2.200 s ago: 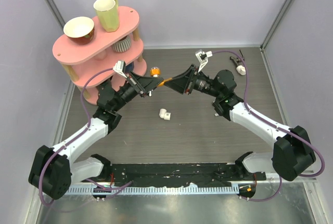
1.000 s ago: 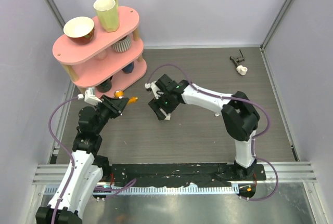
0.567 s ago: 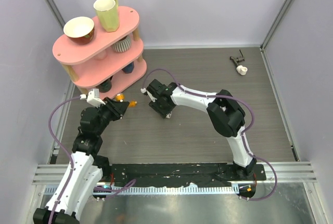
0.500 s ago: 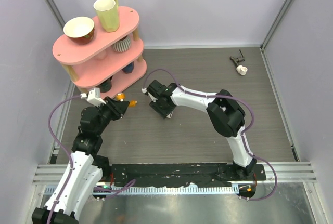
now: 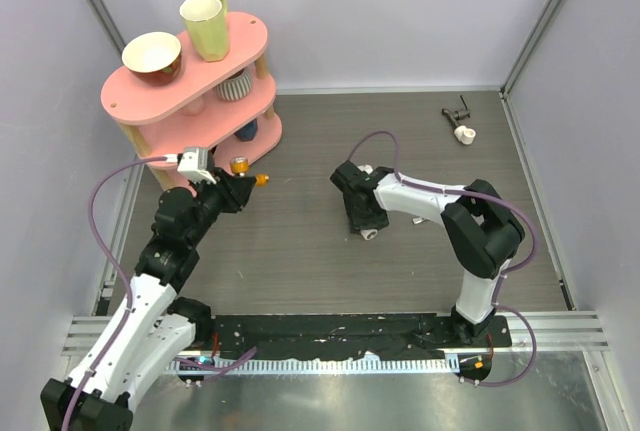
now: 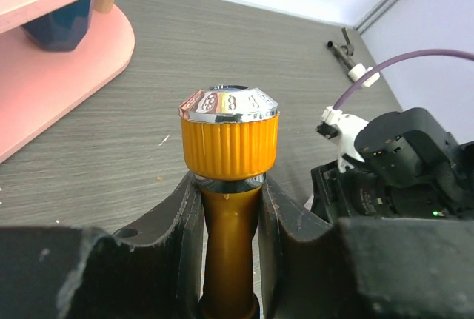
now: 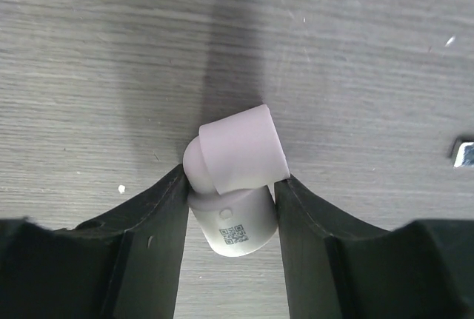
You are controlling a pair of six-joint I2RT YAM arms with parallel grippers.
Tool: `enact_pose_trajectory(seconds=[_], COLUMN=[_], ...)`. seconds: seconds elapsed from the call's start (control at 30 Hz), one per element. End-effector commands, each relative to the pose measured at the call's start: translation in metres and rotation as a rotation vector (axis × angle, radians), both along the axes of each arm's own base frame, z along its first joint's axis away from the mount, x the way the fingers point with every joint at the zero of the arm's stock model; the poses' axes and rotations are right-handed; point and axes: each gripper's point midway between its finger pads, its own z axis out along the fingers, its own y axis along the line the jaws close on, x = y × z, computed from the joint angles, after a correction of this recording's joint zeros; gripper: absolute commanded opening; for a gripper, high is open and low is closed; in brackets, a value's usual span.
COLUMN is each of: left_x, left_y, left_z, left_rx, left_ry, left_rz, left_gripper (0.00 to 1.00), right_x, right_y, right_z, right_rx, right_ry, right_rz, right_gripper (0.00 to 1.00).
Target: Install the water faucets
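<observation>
My left gripper (image 5: 243,179) is shut on the orange tap (image 6: 230,186), whose ribbed orange cap and silvery knob (image 6: 229,101) stand above the fingers; in the top view the tap (image 5: 243,168) sits just in front of the pink shelf. My right gripper (image 5: 370,229) is opening around the white elbow pipe fitting (image 7: 235,186), which shows a small QR mark; in the top view the fitting (image 5: 372,234) pokes out just below the gripper over the middle of the table. The two grippers are well apart.
A pink three-tier shelf (image 5: 178,101) with a bowl (image 5: 152,54), a yellow mug (image 5: 206,25) and cups stands at the back left. A dark tap piece with a white end (image 5: 459,122) lies at the back right. Walls close the sides.
My right gripper has moved right and nearer with the white fitting in it. My left gripper has moved down and left with the orange tap, closer to the shelf.
</observation>
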Motion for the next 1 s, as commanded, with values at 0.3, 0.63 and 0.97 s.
enact_pose_trajectory(seconds=[0.3,0.63,0.97], left_x=[0.002,-0.002,-0.005], left_y=[-0.010,-0.011,-0.012], left_z=[0.019,0.021,0.023], left_rx=[0.088,0.089,0.076], left_ry=[-0.094,-0.101,-0.108], left_rz=[-0.024,-0.028,-0.033], left_gripper=[0.00,0.00,0.00], right_x=[-0.046,-0.047,-0.032], right_y=[0.031,0.099,0.049], right_z=[-0.006,0.015,0.074], right_rx=[0.151,0.282,0.181], right_ry=[0.138,0.159,-0.052], right_rz=[-0.075,0.068,0.013], right_gripper=[0.75,0.72,0.71])
